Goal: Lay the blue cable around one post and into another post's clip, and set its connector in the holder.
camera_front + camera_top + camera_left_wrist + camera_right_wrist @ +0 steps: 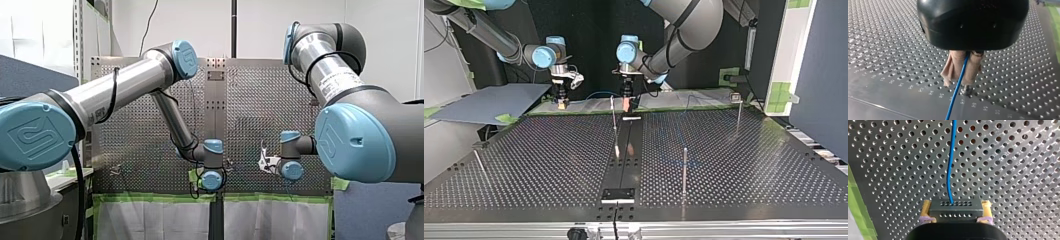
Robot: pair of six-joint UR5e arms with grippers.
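Arms: 2, both entering from the top view's top edge.
Grippers: 2, the left gripper (961,79) and the right gripper (956,204), side by side near the table (549,165)'s far edge in top view.
Left gripper state: beige pads (952,67) pressed tog., pinching the blue cable (958,82).
Right gripper state: yellow pads (926,208) clamped on the connector (955,210), 1 pad at each end.
Cable: 1. In left wrist view its long axis runs along the fingers, out past the tips and on over the table. In right wrist view it leaves the connector's face and runs ahead of the gripper w/ a slight bend.
Connector: 1, a black block w/ 2 rows of small holes. Long axis lies across the gripper, pad to pad. It is held above the table, not in the holder.
Posts: 4 thin upright posts (684,170) in top view. The far one at that view's right carries a clip (735,96).
Holder: 1 black holder (618,194) on the centre strip at the near edge, well apart from both grippers.
Writing: small stamped marks by the hole rows in left wrist view, too small to read. Embossed logo on the blue joint caps (30,135).
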